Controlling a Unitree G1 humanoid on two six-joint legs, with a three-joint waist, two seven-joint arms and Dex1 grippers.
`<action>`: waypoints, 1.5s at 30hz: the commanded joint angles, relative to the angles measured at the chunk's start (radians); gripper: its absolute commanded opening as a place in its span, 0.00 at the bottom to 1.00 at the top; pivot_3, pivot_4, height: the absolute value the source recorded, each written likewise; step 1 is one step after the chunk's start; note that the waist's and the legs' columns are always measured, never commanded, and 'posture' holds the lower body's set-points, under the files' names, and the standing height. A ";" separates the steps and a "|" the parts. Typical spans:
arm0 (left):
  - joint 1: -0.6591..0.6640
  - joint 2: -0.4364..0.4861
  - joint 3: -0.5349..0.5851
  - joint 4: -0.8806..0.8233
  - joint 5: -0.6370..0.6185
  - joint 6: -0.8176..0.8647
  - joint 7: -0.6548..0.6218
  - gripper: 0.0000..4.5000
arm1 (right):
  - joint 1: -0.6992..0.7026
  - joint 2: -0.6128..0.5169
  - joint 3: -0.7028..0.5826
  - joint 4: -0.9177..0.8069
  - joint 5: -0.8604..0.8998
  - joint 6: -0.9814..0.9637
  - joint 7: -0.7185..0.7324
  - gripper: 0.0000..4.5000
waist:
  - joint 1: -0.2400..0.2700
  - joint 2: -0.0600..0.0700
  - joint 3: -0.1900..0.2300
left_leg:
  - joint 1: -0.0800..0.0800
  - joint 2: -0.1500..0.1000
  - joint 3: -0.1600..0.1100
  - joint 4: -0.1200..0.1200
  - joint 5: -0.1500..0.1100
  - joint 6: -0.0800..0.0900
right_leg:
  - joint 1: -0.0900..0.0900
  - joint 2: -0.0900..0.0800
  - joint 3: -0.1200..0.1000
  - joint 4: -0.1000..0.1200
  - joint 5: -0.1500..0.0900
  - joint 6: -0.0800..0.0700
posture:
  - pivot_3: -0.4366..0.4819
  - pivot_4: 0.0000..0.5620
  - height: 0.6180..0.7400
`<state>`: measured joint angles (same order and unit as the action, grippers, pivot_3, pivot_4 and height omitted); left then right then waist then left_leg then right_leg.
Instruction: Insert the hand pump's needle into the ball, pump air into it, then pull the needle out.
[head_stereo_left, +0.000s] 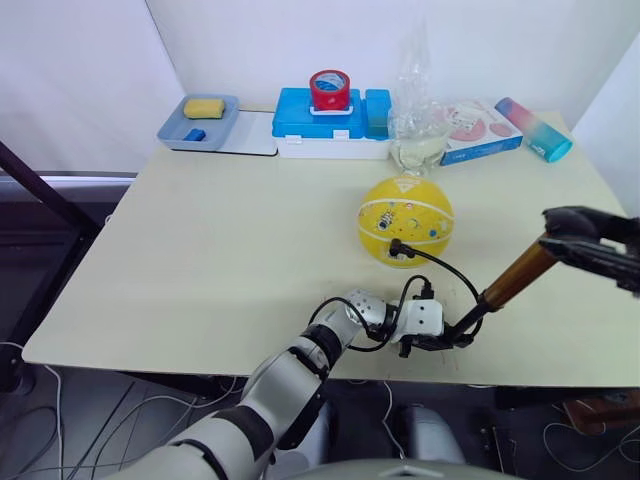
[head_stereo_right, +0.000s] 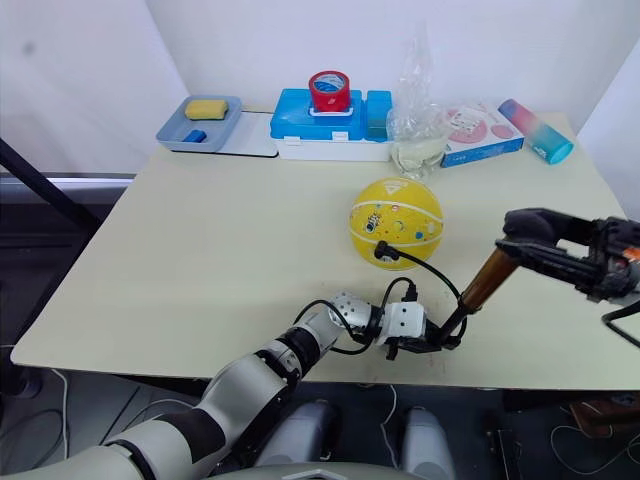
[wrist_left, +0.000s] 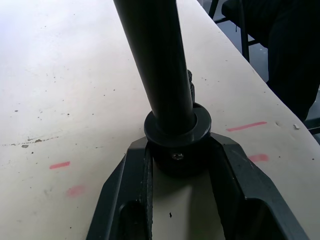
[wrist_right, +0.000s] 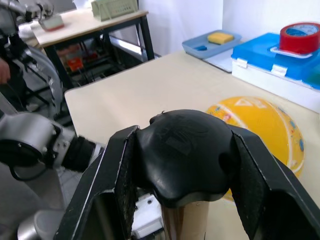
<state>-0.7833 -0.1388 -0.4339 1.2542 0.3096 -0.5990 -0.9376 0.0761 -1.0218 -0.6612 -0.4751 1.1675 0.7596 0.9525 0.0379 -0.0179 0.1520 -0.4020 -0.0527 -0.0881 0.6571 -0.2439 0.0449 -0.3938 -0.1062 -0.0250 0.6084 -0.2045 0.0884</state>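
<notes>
The round yellow ball (head_stereo_left: 405, 219) rests on the table's middle right. The needle's black fitting (head_stereo_left: 396, 245) sits against the ball's lower front, and its metal tip is hidden. From there the black hose (head_stereo_left: 445, 266) loops to the foot of the hand pump (head_stereo_left: 520, 276), which leans up to the right. My left gripper (head_stereo_left: 436, 338) is shut on the pump's black end cap (wrist_left: 177, 145), holding it against the table near the front edge. My right gripper (head_stereo_left: 572, 236) is shut on the black T-handle (wrist_right: 182, 150) at the top of the copper tube.
Along the table's back stand a grey tray (head_stereo_left: 222, 128) with a yellow sponge (head_stereo_left: 203, 107), a blue box (head_stereo_left: 330, 125) carrying a red tape roll (head_stereo_left: 329, 89), a clear plastic bag (head_stereo_left: 418, 120), a pink-and-blue carton (head_stereo_left: 480, 128) and a bottle (head_stereo_left: 533, 128).
</notes>
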 joint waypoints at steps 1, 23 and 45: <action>0.001 -0.024 -0.045 0.037 0.054 0.006 -0.022 0.24 | 0.046 0.041 0.114 0.001 -0.175 -0.062 -0.027 0.43 | 0.000 0.000 0.000 | 0.001 0.000 0.000 0.000 0.000 0.000 | 0.000 0.000 0.000 0.000 0.000 0.000 | 0.48 0.27 1.00; -0.027 -0.033 0.059 -0.039 -0.092 0.009 -0.186 0.85 | 0.069 0.223 0.243 0.090 -0.349 -0.286 0.014 0.43 | 0.001 0.004 0.001 | 0.001 -0.001 0.001 0.000 0.000 0.000 | 0.000 0.000 0.002 0.001 0.000 0.000 | 0.48 0.27 1.00; 0.199 0.299 0.139 -0.700 -0.413 0.327 -0.546 1.00 | 0.029 0.149 0.167 0.075 -0.368 -0.269 0.074 0.43 | -0.023 0.012 0.006 | 0.000 -0.002 0.003 0.001 0.000 0.000 | -0.002 0.000 0.008 0.002 0.003 -0.005 | 0.48 0.27 1.00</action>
<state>-0.5923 0.1573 -0.3110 0.6330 -0.0628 -0.3052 -1.4780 0.1198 -0.8583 -0.4733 -0.3833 0.8015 0.5160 1.0159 0.0145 -0.0059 0.1582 -0.4015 -0.0549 -0.0850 0.6580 -0.2437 0.0450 -0.3961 -0.1060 -0.0169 0.6109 -0.2017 0.0838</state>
